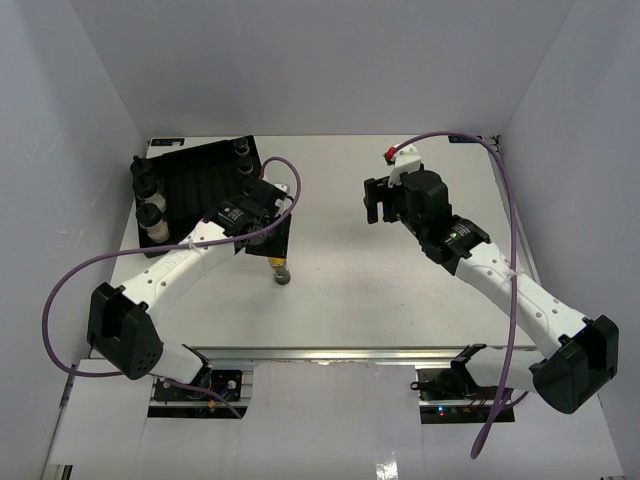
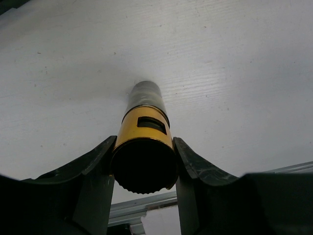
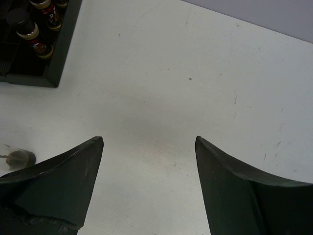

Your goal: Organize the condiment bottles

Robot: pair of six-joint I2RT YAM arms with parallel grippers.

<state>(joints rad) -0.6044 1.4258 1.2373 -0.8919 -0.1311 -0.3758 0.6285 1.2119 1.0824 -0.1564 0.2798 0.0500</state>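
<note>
A slim bottle with a yellow band point(image 2: 145, 128) and a black cap stands on the white table. My left gripper point(image 2: 144, 164) is shut on it, one finger pressed against each side just under the cap. From above, the same bottle point(image 1: 280, 272) shows just in front of the black ribbed tray point(image 1: 195, 178). Small black-capped jars stand in the tray at its left side point(image 1: 150, 215) and at its far right point(image 1: 242, 160). My right gripper point(image 1: 375, 202) hangs open over bare table at centre right, and nothing lies between its fingers point(image 3: 58, 176).
The right wrist view shows the tray's corner point(image 3: 62, 54) with jars point(image 3: 30, 33) in it at upper left. White walls enclose the table on the left, back and right. A metal rail point(image 1: 330, 353) runs along the near edge.
</note>
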